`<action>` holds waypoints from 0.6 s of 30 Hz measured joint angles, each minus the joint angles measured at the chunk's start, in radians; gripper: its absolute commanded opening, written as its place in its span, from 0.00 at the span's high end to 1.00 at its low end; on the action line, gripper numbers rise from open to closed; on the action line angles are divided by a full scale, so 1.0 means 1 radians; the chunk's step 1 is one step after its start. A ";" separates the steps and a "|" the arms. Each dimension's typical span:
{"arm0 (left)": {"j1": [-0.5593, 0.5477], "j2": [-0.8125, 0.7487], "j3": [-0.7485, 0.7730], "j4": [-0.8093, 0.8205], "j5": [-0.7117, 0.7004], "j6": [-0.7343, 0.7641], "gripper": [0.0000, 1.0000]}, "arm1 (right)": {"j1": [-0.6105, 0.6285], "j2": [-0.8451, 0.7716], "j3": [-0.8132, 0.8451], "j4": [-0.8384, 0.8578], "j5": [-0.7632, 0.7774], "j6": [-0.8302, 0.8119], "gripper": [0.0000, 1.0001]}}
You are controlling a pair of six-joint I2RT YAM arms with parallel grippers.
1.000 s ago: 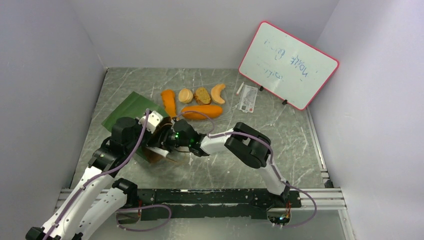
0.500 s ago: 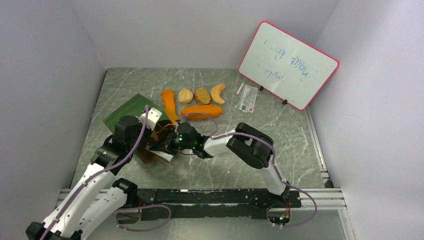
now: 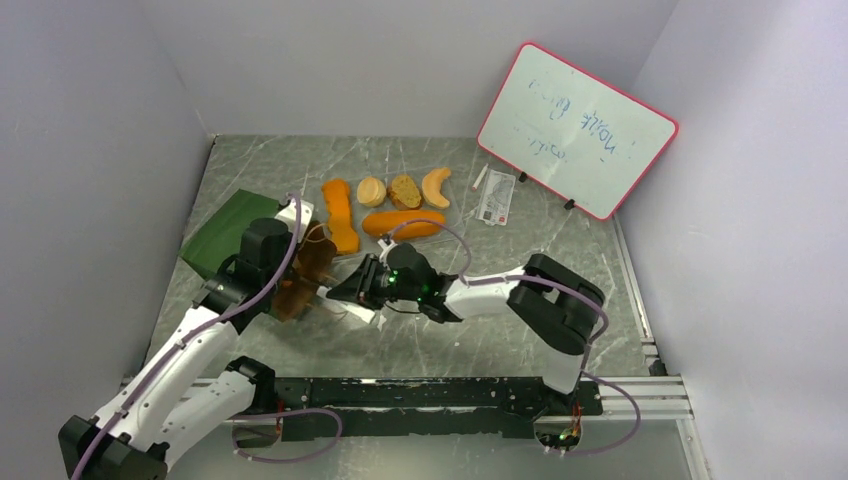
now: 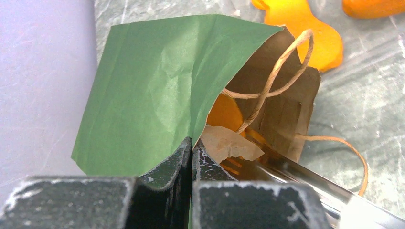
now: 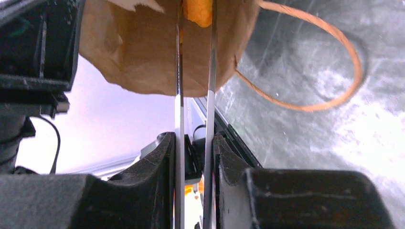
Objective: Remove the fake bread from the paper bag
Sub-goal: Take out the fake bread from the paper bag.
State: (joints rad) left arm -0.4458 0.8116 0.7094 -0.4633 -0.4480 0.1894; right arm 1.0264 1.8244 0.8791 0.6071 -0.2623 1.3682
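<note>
The paper bag [image 3: 222,232], green outside and brown inside, lies at the left with its mouth [image 3: 300,282] facing right. My left gripper [image 4: 192,143] is shut on the bag's [image 4: 157,90] upper edge at the mouth. My right gripper [image 5: 194,140] is shut on metal tongs [image 5: 179,114], whose tips reach into the bag's mouth and pinch an orange piece of fake bread [image 5: 198,12]. That piece also shows inside the bag in the left wrist view [image 4: 224,114]. Several bread pieces lie on the table behind: a long loaf [image 3: 340,215], a bun [image 3: 371,190], a brown slice [image 3: 404,190], a croissant [image 3: 436,186] and a baguette [image 3: 403,222].
A pink-framed whiteboard [image 3: 575,128] leans at the back right, with a small card [image 3: 495,195] lying in front of it. The bag's cord handle [image 5: 329,62] loops loose on the table. Grey walls close in the left, back and right sides.
The bag has slid to the left and back with my left gripper. My right gripper has drawn back to the right, with the tongs still in the bag's mouth.
</note>
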 measured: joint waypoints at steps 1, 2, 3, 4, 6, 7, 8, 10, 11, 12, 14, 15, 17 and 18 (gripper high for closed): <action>0.000 0.003 0.001 0.008 -0.014 0.000 0.93 | -0.001 -0.018 -0.018 0.000 0.001 -0.004 1.00; 0.000 0.006 0.002 0.018 -0.030 0.000 0.93 | -0.002 -0.034 -0.035 0.000 0.001 -0.007 1.00; 0.000 0.010 0.002 0.029 -0.045 0.000 0.93 | -0.003 -0.051 -0.053 -0.002 0.002 -0.011 1.00; 0.000 0.015 0.002 0.041 -0.061 0.000 0.93 | -0.003 -0.069 -0.071 -0.008 0.002 -0.016 1.00; 0.000 0.026 0.002 0.064 -0.090 0.002 0.93 | -0.004 -0.106 -0.106 -0.019 0.002 -0.027 1.00; 0.000 0.034 0.003 0.076 -0.106 0.003 0.93 | -0.004 -0.130 -0.127 -0.029 0.003 -0.033 1.00; 0.000 0.043 0.006 0.085 -0.123 0.005 0.93 | -0.004 -0.160 -0.150 -0.043 0.006 -0.043 1.00; 0.000 0.068 0.018 0.102 -0.156 0.012 0.93 | -0.004 -0.225 -0.187 -0.077 0.012 -0.068 1.00; 0.000 0.078 0.024 0.113 -0.169 0.017 0.93 | -0.004 -0.261 -0.200 -0.101 0.017 -0.084 1.00; 0.000 0.088 0.030 0.127 -0.183 0.023 0.93 | -0.004 -0.298 -0.209 -0.126 0.022 -0.101 1.00; 0.000 0.097 0.032 0.155 -0.207 0.039 0.93 | -0.005 -0.378 -0.218 -0.185 0.042 -0.142 1.00; 0.000 0.099 0.032 0.169 -0.219 0.047 0.93 | -0.004 -0.420 -0.219 -0.219 0.050 -0.163 1.00; 0.000 0.103 0.032 0.195 -0.237 0.063 0.93 | -0.005 -0.499 -0.219 -0.275 0.076 -0.202 1.00; 0.000 0.106 0.032 0.206 -0.244 0.069 0.93 | -0.004 -0.539 -0.219 -0.304 0.089 -0.221 1.00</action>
State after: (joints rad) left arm -0.4461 0.9176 0.7414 -0.2569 -0.6922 0.2588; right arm 1.0222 1.2850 0.6598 0.3027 -0.1730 1.1469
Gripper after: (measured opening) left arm 0.073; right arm 0.303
